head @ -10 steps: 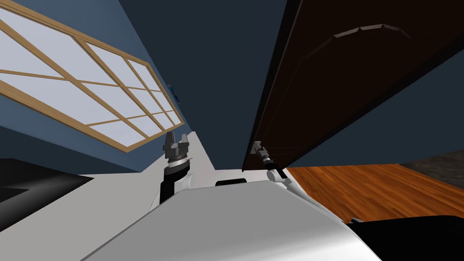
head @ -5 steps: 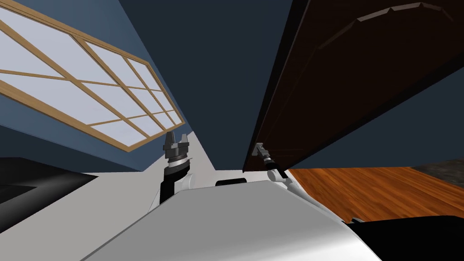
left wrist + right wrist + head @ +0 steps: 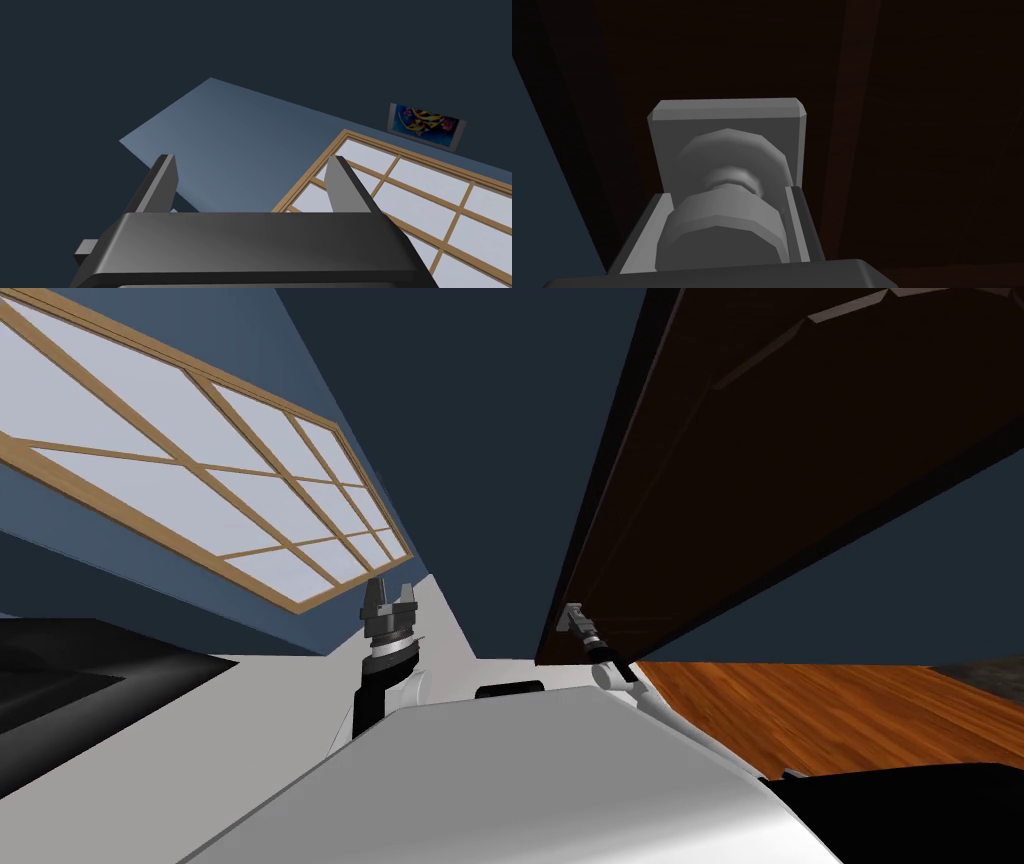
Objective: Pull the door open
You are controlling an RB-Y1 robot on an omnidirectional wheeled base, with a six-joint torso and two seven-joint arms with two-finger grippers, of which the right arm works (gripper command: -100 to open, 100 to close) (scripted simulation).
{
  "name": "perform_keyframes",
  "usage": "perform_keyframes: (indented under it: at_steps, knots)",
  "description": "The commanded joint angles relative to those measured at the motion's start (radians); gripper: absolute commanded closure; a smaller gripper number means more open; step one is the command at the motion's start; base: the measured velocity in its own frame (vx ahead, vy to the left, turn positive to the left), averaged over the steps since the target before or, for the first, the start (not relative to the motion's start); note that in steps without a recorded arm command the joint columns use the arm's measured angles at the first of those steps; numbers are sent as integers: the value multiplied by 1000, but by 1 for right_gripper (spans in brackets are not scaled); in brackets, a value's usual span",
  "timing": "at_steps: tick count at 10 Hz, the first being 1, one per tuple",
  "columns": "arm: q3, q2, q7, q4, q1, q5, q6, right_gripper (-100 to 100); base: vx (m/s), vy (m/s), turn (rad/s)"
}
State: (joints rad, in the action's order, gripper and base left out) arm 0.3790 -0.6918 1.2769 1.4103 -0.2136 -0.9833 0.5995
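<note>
R pincer [image 3: 728, 197] clamping grey knob [image 3: 722, 240], fingers pressing both its sides, so pull is transferring to door. Dark brown door [image 3: 760, 468] standing right of me, looking partly open. L pincer [image 3: 250, 167] idling at left, fingers apart, holding nothing.

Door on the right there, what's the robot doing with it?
The robot is working on pulling the dark brown door open. Its right gripper is shut on the grey round knob, fingers pressing the knob's sides just in front of its square grey plate. In the head view the door looks swung partway out from the blue wall. The left gripper is raised beside the chest, fingers open, holding nothing.
</note>
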Motion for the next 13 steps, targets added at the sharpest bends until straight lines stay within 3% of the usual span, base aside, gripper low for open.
perform_keyframes:
  at_steps: [1,8,9,10,13]
  knots:
    - [19,-13,18,1,-6,5,10,100,-181,-73,131]
    - [77,-94,94,19,-30,19,61,100,-207,-70,129]
    - [83,-102,102,21,-33,21,66,100,-208,-96,135]
    - [79,-95,95,17,-32,19,61,100,-92,-36,37]
    - [104,-122,124,17,-39,30,85,100,-173,-66,137]
